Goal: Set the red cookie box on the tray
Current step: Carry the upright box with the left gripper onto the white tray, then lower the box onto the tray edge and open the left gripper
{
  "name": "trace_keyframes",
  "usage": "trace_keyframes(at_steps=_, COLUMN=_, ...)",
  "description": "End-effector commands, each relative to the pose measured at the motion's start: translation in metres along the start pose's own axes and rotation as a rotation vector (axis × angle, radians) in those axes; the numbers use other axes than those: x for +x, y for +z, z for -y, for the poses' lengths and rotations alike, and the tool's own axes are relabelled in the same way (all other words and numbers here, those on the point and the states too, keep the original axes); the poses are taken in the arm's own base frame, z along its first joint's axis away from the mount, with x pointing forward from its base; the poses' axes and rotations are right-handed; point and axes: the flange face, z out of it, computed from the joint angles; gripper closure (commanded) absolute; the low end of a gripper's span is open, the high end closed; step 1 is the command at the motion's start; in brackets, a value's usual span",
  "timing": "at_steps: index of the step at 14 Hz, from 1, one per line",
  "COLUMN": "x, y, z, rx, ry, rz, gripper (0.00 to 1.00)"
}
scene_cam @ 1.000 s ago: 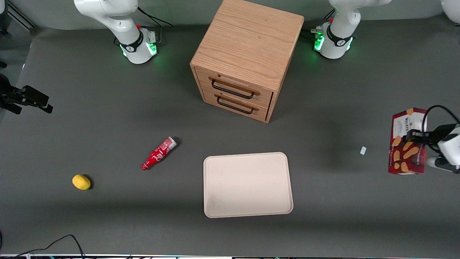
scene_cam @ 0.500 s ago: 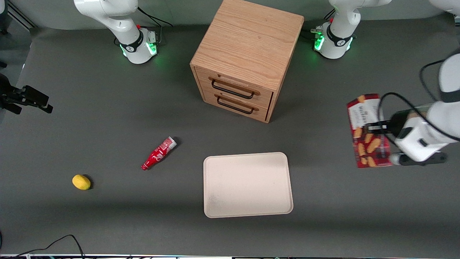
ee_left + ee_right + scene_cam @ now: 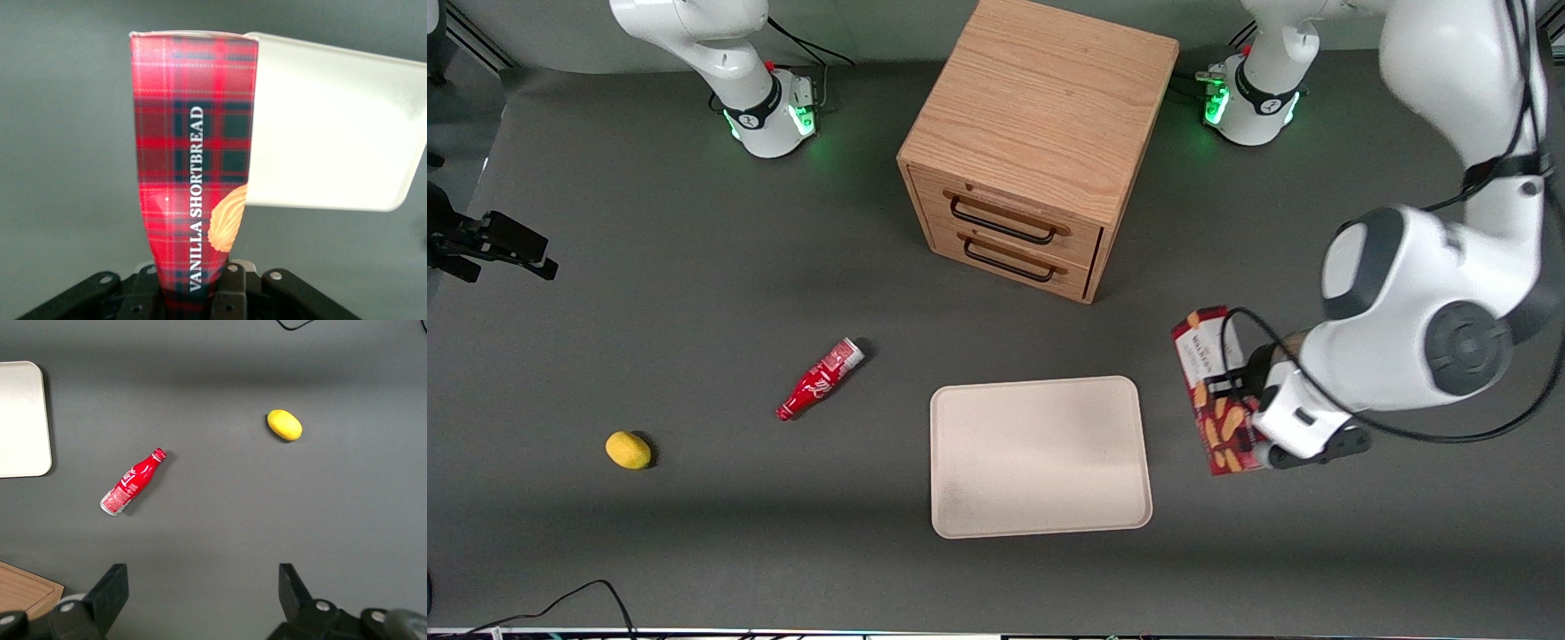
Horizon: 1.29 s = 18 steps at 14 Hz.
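Cookie box was up in the air, not on the tray yet

The tray (image 3: 1040, 456) sat bare on the table, and just beside its edge toward the working arm's end the gripper (image 3: 1238, 400) was clamped on the red cookie box (image 3: 1215, 404), carrying it above the table. Pickup looked done; the last bit across and the drop-off were left.

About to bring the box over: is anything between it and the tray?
Nothing visible. The hand holds the box above bare table beside the tray, toward the working arm's end. The tray's surface is empty; the bottle and lemon lie toward the parked arm's end.
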Motion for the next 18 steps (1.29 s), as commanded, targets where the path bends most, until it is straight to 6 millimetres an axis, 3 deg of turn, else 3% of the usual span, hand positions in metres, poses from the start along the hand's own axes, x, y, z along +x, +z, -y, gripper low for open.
trace_keyframes(at_steps=1, x=-0.002, y=0.047, z=-0.035, rx=0.012, ry=0.017, rz=-0.061, gripper=1.0)
trace_keyframes(at_steps=5, x=0.0, y=0.112, z=-0.064, rx=0.057, ry=0.03, rz=-0.14, gripper=1.0)
trace_keyframes(at_steps=8, x=0.007, y=0.156, z=-0.062, rx=0.084, ry=0.056, rz=-0.175, gripper=1.0)
trace_keyframes(at_steps=12, x=0.01, y=0.186, z=-0.064, rx=0.099, ry=0.067, rz=-0.196, gripper=1.0)
trace_keyframes(at_steps=14, x=0.011, y=0.191, z=-0.063, rx=0.099, ry=0.07, rz=-0.196, gripper=1.0)
trace_keyframes(at_steps=15, x=0.011, y=0.191, z=-0.062, rx=0.101, ry=0.07, rz=-0.197, gripper=0.43)
trace_keyframes(at_steps=16, x=0.01, y=0.192, z=-0.063, rx=0.101, ry=0.071, rz=-0.195, gripper=0.06)
trace_keyframes(at_steps=18, x=0.01, y=0.189, z=-0.062, rx=0.103, ry=0.068, rz=-0.195, gripper=0.0)
